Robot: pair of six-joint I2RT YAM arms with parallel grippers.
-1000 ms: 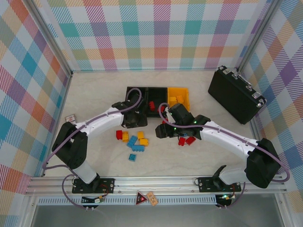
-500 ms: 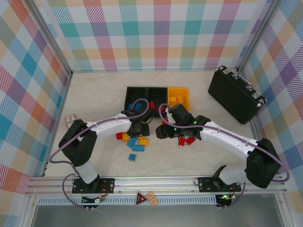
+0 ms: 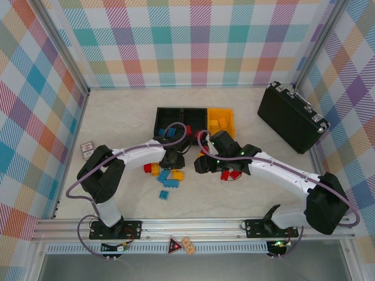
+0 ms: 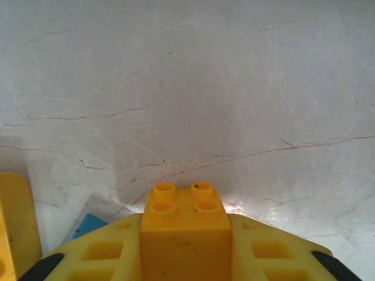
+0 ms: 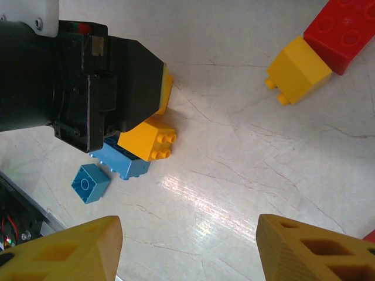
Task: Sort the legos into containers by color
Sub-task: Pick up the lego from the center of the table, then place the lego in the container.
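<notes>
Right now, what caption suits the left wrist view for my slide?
Left gripper clamps a yellow-orange lego, four studs showing, pale scratched table beyond.

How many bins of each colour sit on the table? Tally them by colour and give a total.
Black bins: 2
Yellow-orange bin: 1
Total: 3
</notes>
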